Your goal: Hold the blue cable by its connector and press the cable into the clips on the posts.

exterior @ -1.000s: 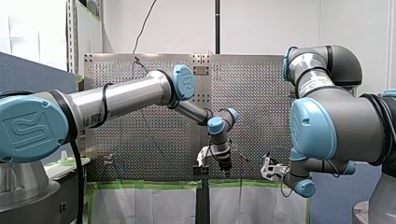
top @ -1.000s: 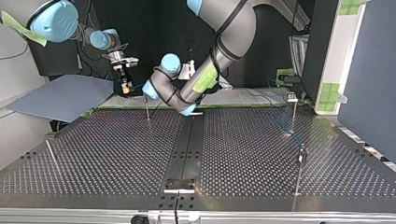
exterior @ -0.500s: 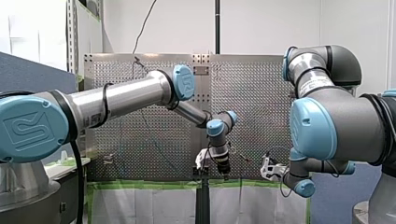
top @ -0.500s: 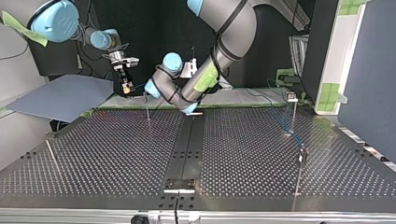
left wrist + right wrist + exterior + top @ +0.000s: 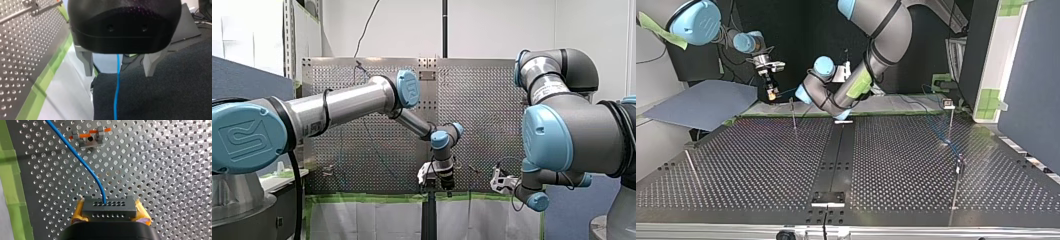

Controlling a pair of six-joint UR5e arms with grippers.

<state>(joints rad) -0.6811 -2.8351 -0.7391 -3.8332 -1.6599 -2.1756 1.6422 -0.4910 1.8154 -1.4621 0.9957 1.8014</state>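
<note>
Between clamped yellow pads (image 5: 78, 216) of my right end effector (image 5: 109, 212), the black connector (image 5: 109, 207), its blue cable (image 5: 85, 166) ahead.

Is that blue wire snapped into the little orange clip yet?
Out. From the connector, the blue cable runs past beside the clip, not through it.

thin blue cable (image 5: 85, 165): plain bright blue, ahead of my right gripper (image 5: 109, 211). dark grey rectangular plastic connector (image 5: 109, 206): rows of small holes, between yellow pads (image 5: 143, 216). perforated metal table (image 5: 162, 170): silver-grey, regular grid of round holes. small metal clip (image 5: 90, 137) beyond the connector: grey, orange bar. green tape strip (image 5: 11, 182) beside the table: plain. my left gripper (image 5: 118, 73): black body, pale grey fingers (image 5: 86, 62); dark grey carpet (image 5: 175, 87) under it.
</note>
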